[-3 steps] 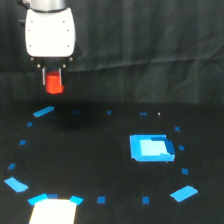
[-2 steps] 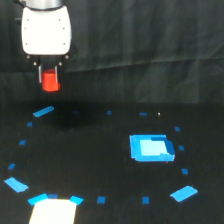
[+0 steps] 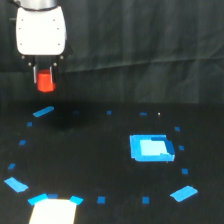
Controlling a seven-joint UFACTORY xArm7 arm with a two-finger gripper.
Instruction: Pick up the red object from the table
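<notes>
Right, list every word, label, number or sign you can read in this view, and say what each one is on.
None can be read.
Gripper: its white housing shows no lettering; the jaws hold the red object above the table, and that block is unmarked.
Blue square patch: plain colour, no print.
Small blue tape marks: plain and blurred.
Pale patch at the bottom edge: blank.

No readable text, label, brand, number or sign shows anywhere.
</notes>
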